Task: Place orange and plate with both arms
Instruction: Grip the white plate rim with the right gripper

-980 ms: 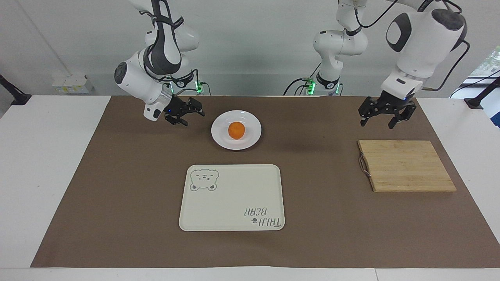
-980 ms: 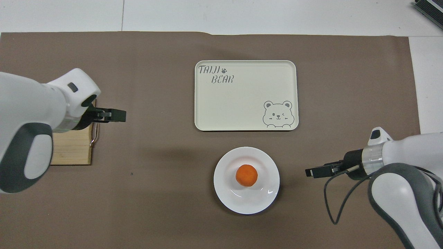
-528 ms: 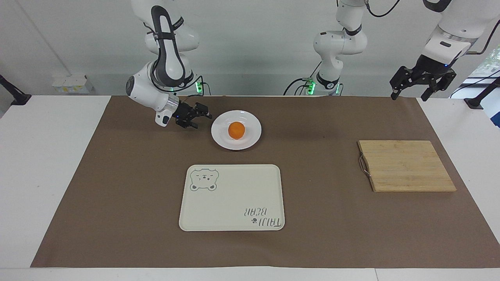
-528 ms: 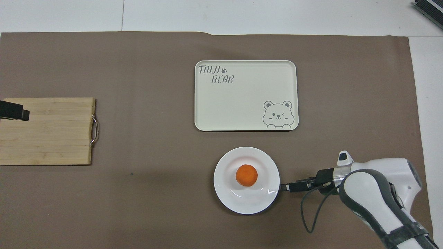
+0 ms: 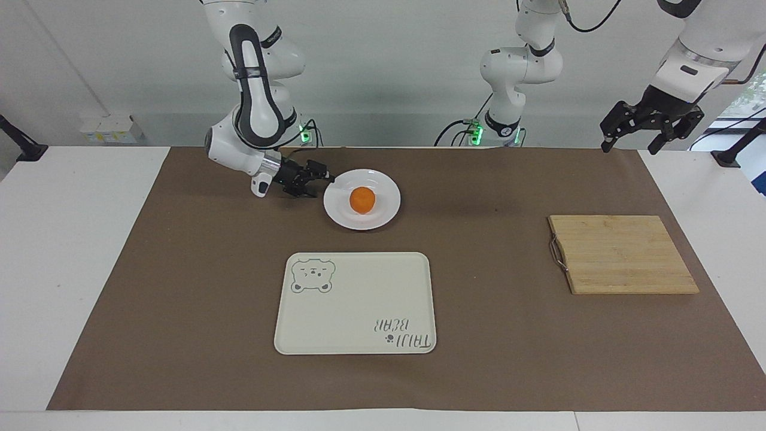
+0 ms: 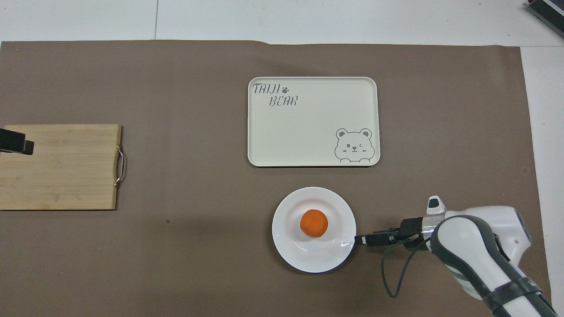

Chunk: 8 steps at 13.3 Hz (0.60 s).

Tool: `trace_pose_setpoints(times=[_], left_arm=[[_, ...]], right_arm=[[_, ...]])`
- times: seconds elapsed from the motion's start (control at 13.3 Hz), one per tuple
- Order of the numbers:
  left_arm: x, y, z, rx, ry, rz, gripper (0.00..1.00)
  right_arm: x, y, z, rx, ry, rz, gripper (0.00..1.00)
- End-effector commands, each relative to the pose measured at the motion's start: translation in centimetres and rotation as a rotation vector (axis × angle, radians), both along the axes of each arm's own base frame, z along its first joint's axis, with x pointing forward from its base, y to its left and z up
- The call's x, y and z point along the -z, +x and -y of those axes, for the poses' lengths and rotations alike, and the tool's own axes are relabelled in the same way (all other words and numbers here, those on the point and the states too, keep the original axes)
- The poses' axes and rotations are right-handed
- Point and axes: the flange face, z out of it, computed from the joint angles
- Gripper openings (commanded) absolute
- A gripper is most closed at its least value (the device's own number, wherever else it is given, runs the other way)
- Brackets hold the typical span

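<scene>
Right gripper point(image 5: 323, 179) point(image 6: 363, 240): comes in low over the brown mat point(image 5: 179, 269) from the right arm's end of the table, wrist nearly level, tip at the rim of the plate point(image 5: 383, 209) point(image 6: 308, 257) on the side toward that end. Cannot tell whether wide or narrow, nor whether touching the rim or just short of it. Carries nothing.

Plate: flat on the mat, about midway between the two arms' ends and near the robots. Round, white, glossy, with a shallow dished centre.

Orange point(image 5: 362, 200) point(image 6: 313, 223): in the plate's dish, close to its middle, well clear of the gripper tip.

Cream tray point(image 5: 359, 299) point(image 6: 308, 127): farther from the robots than the plate, near it but not touching. Rectangular with rounded corners, a bear drawing in the corner nearest the right arm's end and the robots, "TAIJI BEAR" lettering in the diagonal corner. Nothing on it.

Wooden cutting board point(image 5: 622, 254) point(image 6: 61, 167): toward the left arm's end of the table, well apart from plate and tray, flat on the mat, its metal handle point(image 5: 556, 251) on the edge facing the tray. Nothing on it.

Left gripper point(image 5: 649, 140) point(image 6: 15, 144): raised high at the left arm's end, jaws spread wide and pointing down, holding nothing. Overlaps only the board's outer edge in the overhead view. Waits there, well apart from plate and orange
</scene>
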Motion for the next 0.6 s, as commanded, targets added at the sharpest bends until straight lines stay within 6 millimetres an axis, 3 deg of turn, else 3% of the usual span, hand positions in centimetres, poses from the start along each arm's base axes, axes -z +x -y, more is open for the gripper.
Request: trace_pose_setpoints(times=[0.0, 0.15, 0.23, 0.3, 0.53], left_arm=[[-0.23, -0.86, -0.53, 0.001, 0.014, -0.021, 1.00], [-0.26, -1.03, -0.46, 0.003, 0.013, -0.014, 1.00], [-0.26, -1.18, -0.46, 0.001, 0.013, -0.021, 1.00], [-0.27, -1.17, -0.30, 0.003, 0.013, -0.020, 1.00], [-0.23, -1.13, -0.20, 0.006, 0.012, -0.018, 1.00]], right_arm=[[0.28, -0.72, -1.44, 0.017, 0.003, 0.026, 1.00], [0.49, -0.88, -1.33, 0.018, -0.009, 0.031, 1.00], [0.49, -0.84, -1.28, 0.018, -0.012, 0.035, 0.80], [0.49, -0.85, -1.32, 0.017, -0.013, 0.036, 0.54], [0.56, -0.76, -1.39, 0.039, -0.020, 0.011, 0.03]])
